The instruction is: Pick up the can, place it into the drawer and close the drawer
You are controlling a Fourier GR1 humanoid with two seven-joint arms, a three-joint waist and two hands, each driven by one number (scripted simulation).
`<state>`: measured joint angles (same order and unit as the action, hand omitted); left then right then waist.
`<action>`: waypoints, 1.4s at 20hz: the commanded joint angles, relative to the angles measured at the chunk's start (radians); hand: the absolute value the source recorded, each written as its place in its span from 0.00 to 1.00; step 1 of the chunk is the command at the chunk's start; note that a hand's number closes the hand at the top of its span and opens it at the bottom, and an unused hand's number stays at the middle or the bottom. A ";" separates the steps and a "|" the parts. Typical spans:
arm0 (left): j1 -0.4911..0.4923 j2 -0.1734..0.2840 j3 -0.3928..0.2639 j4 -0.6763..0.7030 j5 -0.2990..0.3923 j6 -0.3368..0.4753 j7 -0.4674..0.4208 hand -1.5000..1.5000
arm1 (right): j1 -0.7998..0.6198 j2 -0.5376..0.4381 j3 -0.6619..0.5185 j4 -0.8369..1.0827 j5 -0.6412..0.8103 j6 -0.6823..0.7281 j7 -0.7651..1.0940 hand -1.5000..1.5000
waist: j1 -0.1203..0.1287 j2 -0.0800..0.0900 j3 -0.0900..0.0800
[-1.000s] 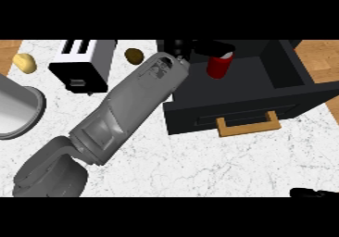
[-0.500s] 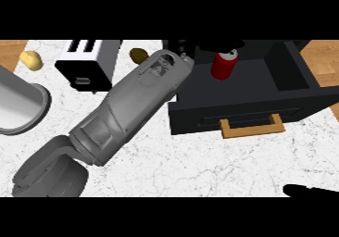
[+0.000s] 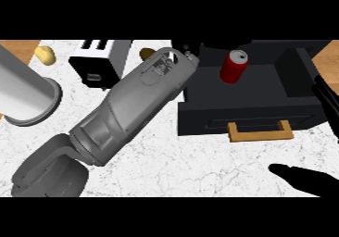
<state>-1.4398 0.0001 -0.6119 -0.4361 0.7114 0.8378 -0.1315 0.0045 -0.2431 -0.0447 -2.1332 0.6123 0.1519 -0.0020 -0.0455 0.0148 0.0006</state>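
The red can [image 3: 234,67] stands upright inside the open black drawer [image 3: 249,116], near its back left. My left forearm runs from the lower left up to the drawer's back left corner, where my left hand [image 3: 189,47] shows only as a dark bit, reaching from left of the can to just behind it. My right hand [image 3: 308,180] comes in at the lower right, open, fingers pointing toward the back and thumb pointing left, in front of the drawer and below its wooden handle [image 3: 259,132].
A black and white toaster [image 3: 97,65] stands at the back, left of my forearm. A large silver cylinder [image 3: 21,95] is at the far left. One small yellowish item and one dark brown item lie beside the toaster. Bare white marble counter [image 3: 192,162] lies in front of the drawer.
The right hand has risen further into view at the lower right. The can now stands free in the drawer, with the left hand drawn off its top.
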 commanded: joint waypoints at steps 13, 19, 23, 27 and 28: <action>0.092 0.130 -0.006 -0.183 -0.071 -0.022 0.137 0.00 | -0.183 0.075 0.126 0.505 0.421 -0.273 -0.023 0.00 | 0.070 -0.019 0.000; 0.165 0.224 -0.021 -0.335 -0.106 -0.008 0.212 0.00 | -0.254 0.112 0.102 0.771 0.492 -0.421 -0.057 0.00 | 0.085 -0.019 0.000; 0.129 0.280 -0.040 -0.412 -0.130 -0.008 0.329 0.00 | -0.319 0.106 0.078 0.894 0.518 -0.476 -0.085 0.00 | 0.088 -0.021 0.000; 0.181 0.328 -0.019 -0.468 -0.131 -0.024 0.322 0.00 | -0.438 0.095 0.018 1.050 0.526 -0.532 -0.095 0.00 | 0.100 -0.015 0.000; 0.176 0.330 -0.037 -0.484 -0.142 -0.019 0.352 0.00 | -0.435 0.074 0.004 1.078 0.527 -0.553 -0.118 0.00 | 0.098 -0.015 0.001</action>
<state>-1.2903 0.2999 -0.6361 -0.8525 0.5871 0.8116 0.1772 -0.3987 -0.1709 -0.0061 -1.2185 1.1286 -0.3470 -0.1119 0.0485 -0.0202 -0.0211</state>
